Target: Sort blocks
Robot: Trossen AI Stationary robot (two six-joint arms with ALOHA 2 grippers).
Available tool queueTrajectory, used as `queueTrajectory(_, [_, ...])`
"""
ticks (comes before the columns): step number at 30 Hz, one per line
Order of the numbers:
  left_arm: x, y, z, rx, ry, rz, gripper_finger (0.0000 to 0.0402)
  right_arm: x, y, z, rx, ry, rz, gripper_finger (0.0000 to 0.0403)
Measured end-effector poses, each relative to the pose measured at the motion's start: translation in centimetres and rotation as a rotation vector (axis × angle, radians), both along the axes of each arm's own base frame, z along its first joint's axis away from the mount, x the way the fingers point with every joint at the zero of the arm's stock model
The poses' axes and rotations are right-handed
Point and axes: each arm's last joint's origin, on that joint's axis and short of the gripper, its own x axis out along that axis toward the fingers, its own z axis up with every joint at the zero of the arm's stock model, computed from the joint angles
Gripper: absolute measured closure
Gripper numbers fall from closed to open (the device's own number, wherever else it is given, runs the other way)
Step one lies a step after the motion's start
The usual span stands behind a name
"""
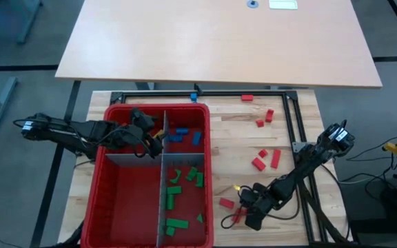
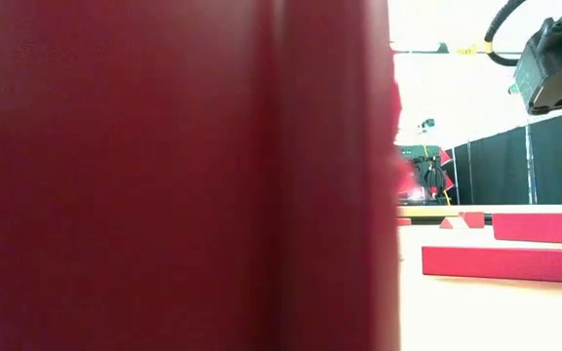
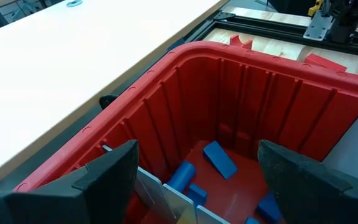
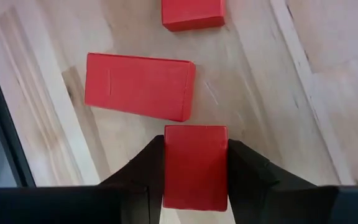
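Red plastic formed the large bin that stood at the left side of the wooden table, split by grey dividers into compartments. Blue blocks lay in the far right compartment; green blocks lay in the near right compartment, below the blue ones in the high view. The left gripper hung over the far part of the bin, at the central divider, its two dark fingers spread wide with nothing between them (the left wrist view showed the bin's ribbed wall and several blue blocks on the floor beyond them).

Loose red blocks lay scattered on the bare wood right of the bin: one near the far edge, two a little nearer, three around the middle, and one close to the bin's right wall toward the near edge. The right gripper was low over the table near that near edge, right of the bin. In the right wrist view its fingers were closed against the two long sides of a red block resting on the wood; a second red block lay just beyond it, and a third farther off.

In the low view the bin's wall filled most of the frame, with red blocks on the tabletop to its right
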Motion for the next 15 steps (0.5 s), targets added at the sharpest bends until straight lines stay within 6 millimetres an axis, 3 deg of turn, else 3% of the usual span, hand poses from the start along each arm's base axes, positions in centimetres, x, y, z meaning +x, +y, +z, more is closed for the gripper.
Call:
queueTrajectory(7, [0.0, -0.1, 0.0, -0.006, -0.006, -0.009, 0.0086, -0.4, -0.7, 1.8, -0.051, -0.065, -0.013, 0.0293])
queueTrajectory(15, [0.5, -0.4, 0.5, -0.037, -0.042, -0.115, 0.0086, -1.6, -2.0, 5.1, -0.093, -0.147, -0.061, 0.0293])
